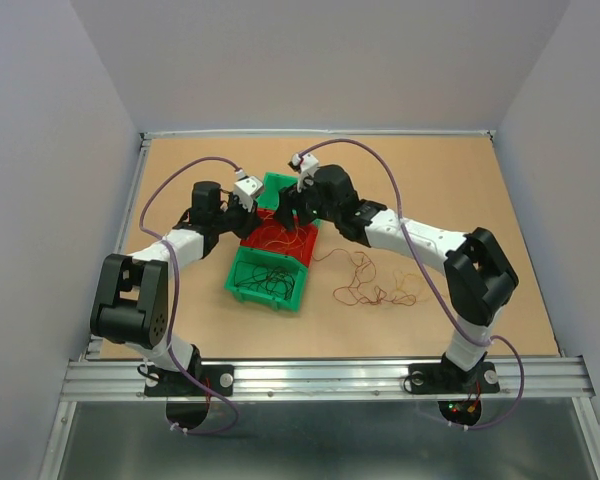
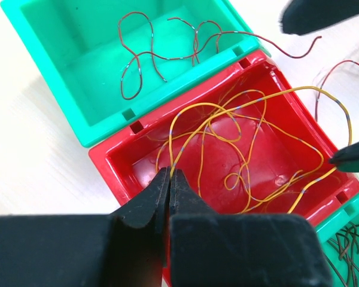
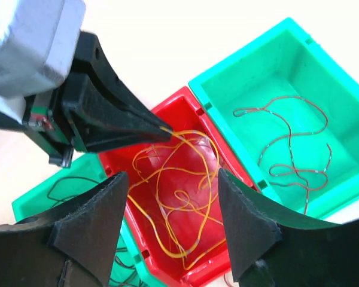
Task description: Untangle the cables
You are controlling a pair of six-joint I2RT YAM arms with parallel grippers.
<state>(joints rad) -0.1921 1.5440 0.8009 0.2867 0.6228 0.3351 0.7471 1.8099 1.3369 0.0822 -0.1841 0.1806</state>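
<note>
The left claw (image 2: 169, 179) is pinching a strand of the orange-yellow cables (image 2: 251, 149) over the near wall of the red bin (image 2: 131, 161), while the right claw (image 3: 173, 209) is hanging spread and holding nothing above the same bin, so the sorting step seems to be settling this wire in with its own colour. Next, I'd judge, the left claw is needing to stay at the red bin while the right claw moves in to the yellow wire there. The yellow wire is looping with no single heading, though the coil is stretching mostly along the bin's length.

Pale grey walls (image 1: 40, 150) enclose a tan tabletop (image 1: 460, 190).
</note>
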